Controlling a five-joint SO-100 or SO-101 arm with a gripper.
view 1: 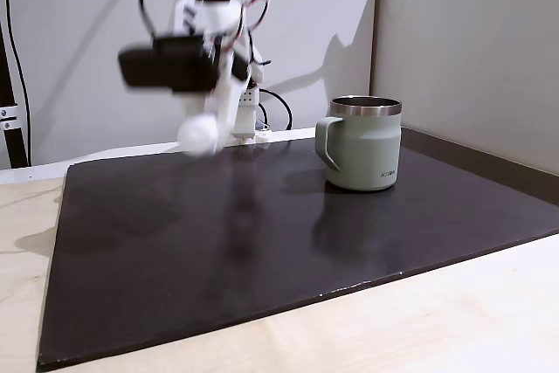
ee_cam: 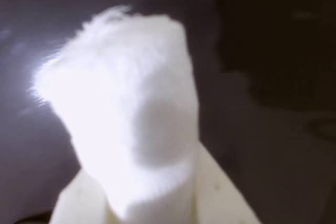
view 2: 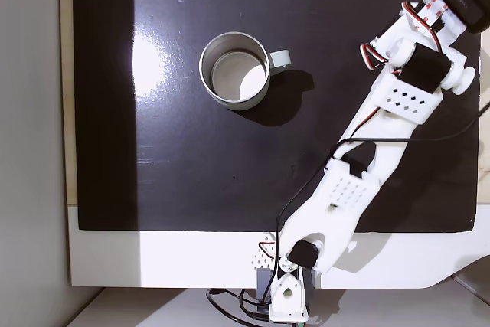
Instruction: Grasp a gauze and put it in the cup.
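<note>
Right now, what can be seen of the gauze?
The gauze is a small white roll of soft, fuzzy fabric with frayed fibres at its top end. In the wrist view it stands upright, clamped between the cream plastic fingers of the pincer. In a fixed view it is a blurred white blob lifted above the dark mat.

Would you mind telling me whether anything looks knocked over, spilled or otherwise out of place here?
Nothing stands out. The cup stands upright on the dark mat, empty in the top-down fixed view, and the gripper holds the gauze in the air, well aside of it.
</note>
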